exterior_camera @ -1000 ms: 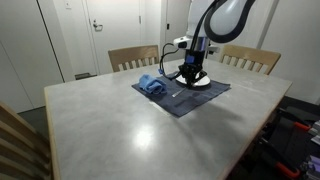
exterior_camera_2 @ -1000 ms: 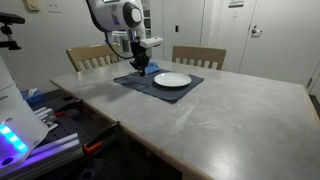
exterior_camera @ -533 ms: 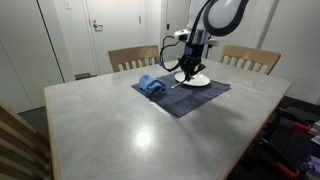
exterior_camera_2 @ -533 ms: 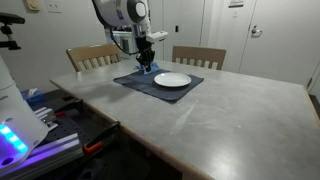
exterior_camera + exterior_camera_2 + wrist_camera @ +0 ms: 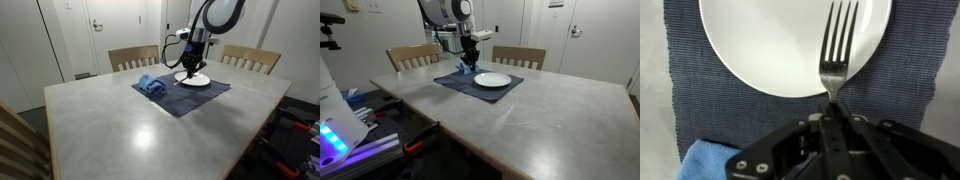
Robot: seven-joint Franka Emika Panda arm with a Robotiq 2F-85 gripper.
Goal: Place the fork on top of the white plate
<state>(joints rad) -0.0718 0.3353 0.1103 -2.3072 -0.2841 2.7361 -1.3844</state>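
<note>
fingers [image 5: 843, 128] are clamping the fork [image 5: 837, 45] by its handle | fork is pointing straight away from them, crossing the white plate [image 5: 770, 40] rim | tines are hanging over plate, handle over mat [image 5: 680, 90]

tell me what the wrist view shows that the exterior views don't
Only the wrist view shows the fork clearly: the fingers grip its handle, and its tines are over the white plate. Only an exterior view shows the whole table, two wooden chairs and the doors behind. Both show the plate, the dark blue placemat and the light blue cloth.
</note>
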